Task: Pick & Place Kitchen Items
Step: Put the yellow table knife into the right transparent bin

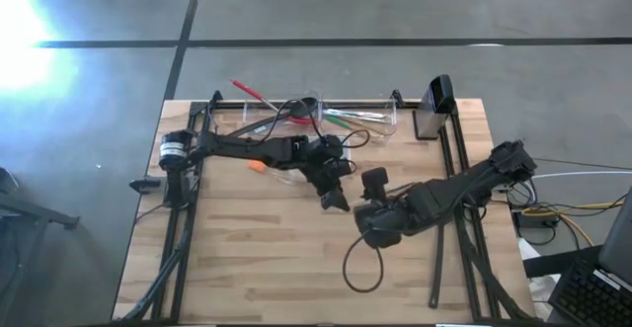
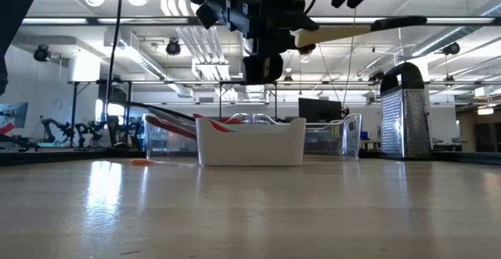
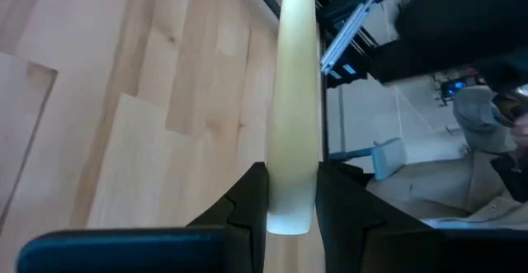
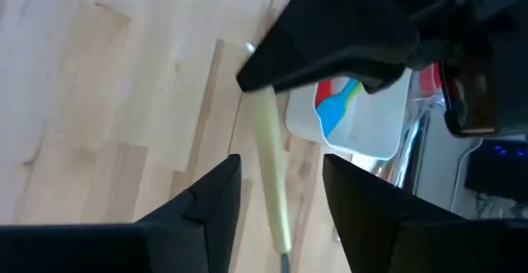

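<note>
High view shows the pale butcher-block wooden table (image 1: 247, 268) on grey concrete floor (image 1: 326, 11), left gripper (image 3: 290, 199) clenched on the cream-handled utensil (image 3: 294, 100) held aloft, right gripper (image 4: 280, 190) spread, released.

The cream-handled utensil (image 3: 294, 100) hangs level above the table, clamped in the left pincer (image 3: 290, 199).

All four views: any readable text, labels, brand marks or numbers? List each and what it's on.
None readable in any view.
Box grater: no marking legible.
White dish: plain, no print visible.
Cream-handled utensil held in the left gripper: handle blank.
Monitors in the room behind, low view: too small and blurred to read.
</note>
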`<state>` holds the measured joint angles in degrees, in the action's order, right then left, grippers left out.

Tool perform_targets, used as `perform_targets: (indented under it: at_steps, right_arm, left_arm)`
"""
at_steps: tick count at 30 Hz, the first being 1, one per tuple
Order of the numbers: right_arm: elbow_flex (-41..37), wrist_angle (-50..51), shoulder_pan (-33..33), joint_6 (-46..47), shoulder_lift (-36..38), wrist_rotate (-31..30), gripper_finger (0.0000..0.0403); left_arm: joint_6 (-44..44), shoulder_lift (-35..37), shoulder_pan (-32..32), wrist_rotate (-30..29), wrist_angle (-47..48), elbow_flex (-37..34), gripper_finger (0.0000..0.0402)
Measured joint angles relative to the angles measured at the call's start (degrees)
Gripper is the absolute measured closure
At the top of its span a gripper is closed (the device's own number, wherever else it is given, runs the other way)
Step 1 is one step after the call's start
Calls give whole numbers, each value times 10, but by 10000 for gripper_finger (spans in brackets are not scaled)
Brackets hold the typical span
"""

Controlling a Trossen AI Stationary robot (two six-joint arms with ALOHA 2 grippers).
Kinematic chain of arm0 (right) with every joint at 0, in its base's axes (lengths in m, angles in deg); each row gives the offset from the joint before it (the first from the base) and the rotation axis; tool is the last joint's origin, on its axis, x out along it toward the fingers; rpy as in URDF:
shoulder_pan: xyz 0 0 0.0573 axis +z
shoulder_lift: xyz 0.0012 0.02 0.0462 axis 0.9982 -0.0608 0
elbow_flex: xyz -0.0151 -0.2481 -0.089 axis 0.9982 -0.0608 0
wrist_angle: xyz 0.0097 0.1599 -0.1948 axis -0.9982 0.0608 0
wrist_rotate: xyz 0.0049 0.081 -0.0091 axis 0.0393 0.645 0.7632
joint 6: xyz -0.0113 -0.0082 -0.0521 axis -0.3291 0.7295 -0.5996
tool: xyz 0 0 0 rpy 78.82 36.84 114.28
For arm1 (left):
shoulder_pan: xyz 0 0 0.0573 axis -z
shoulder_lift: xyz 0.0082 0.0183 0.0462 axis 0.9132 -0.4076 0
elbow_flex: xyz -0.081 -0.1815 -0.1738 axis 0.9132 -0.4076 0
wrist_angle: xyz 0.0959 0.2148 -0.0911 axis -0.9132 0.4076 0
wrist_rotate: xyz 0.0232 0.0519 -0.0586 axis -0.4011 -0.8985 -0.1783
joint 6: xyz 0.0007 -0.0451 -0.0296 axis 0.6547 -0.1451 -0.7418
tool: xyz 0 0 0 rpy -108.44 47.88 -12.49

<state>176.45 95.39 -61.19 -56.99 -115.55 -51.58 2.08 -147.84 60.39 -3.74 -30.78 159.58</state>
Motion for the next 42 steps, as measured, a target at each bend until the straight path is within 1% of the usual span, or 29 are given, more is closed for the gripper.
perform_targets:
  at_steps: [4,7,11,14,16,20,26,27,34,35,36,40,42]
  right_arm:
    - [-2,12,-16,15,0,5,235]
    - [-2,8,-28,15,-4,29,238]
    - [-3,5,-37,2,-17,34,244]
    - [-3,4,-45,-10,-28,55,249]
    - [-3,4,-49,-13,-34,55,255]
    - [-2,5,-50,-15,-36,53,284]
    - [5,7,-51,-16,-31,53,367]
    - [8,9,-50,-19,-31,53,373]
    - [16,12,-54,-31,-30,57,373]
    - [16,14,-56,-31,-30,57,373]
    - [16,16,-58,-31,-29,58,373]
    - [13,19,-72,-31,-19,61,373]
    - [11,21,-82,-32,-8,61,373]
  left_arm:
    - [7,0,-2,17,-3,0,321]
    - [11,0,-5,32,-6,0,321]
    - [11,0,-12,48,-22,1,321]
    - [13,0,-16,54,-22,8,321]
    - [18,0,-18,60,-20,12,321]
    - [20,0,-20,68,-20,16,321]
    - [27,0,-26,74,-14,16,321]
    - [27,0,-27,79,-15,16,321]
    - [51,1,-29,84,-15,16,321]
    - [57,1,-30,83,-15,16,314]
    - [66,1,-30,81,-16,16,297]
    - [100,0,-30,73,-11,16,203]
    - [110,0,-31,74,-9,15,166]
